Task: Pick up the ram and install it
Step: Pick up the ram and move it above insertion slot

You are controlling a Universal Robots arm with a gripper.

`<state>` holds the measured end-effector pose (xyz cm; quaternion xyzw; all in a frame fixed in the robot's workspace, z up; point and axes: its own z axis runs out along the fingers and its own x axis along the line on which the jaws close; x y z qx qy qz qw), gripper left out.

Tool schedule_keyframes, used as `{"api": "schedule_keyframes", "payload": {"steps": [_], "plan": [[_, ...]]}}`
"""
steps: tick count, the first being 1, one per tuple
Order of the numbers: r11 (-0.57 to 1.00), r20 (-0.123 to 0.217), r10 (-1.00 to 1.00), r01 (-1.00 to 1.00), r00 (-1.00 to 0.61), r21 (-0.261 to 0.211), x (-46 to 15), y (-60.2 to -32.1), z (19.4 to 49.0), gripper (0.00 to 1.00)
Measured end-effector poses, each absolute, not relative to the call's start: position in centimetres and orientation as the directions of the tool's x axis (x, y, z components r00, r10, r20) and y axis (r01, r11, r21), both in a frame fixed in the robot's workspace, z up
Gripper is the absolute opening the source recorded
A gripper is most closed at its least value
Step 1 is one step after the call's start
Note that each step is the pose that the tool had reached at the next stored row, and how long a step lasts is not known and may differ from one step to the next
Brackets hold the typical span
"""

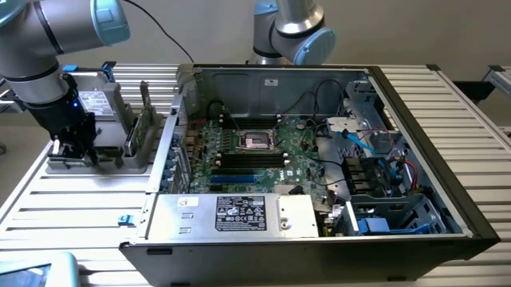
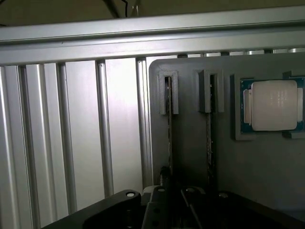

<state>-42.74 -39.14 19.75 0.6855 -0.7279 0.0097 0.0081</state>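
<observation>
Ram (image 2: pixel 168 124) sat on edge in grey holder (image 2: pixel 267 171), long axis pointed away from gripper (image 2: pixel 172 192); gripper was closed, all but a small gap.

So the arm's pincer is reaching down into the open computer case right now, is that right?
No. The pincer is not in the computer case; it is down at the grey holder beside the case, on the exterior view's left. The exterior view shows this.

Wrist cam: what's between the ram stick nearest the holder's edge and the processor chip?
In the wrist view, a second ram stick stands in its own slot between that edge stick and the processor chip; the rest is bare holder.
</observation>
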Motion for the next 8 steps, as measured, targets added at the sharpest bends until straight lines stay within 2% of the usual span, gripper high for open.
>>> {"api": "schedule_keyframes", "payload": {"steps": [4,8], "plan": [[0.06,0.025,-0.998,-0.998,-0.06,-0.004,-42.7,-39.1,20.0,0.14],[0.059,0.025,-0.998,-0.998,-0.059,-0.003,-42.7,-39.1,21.8,0.14]]}}
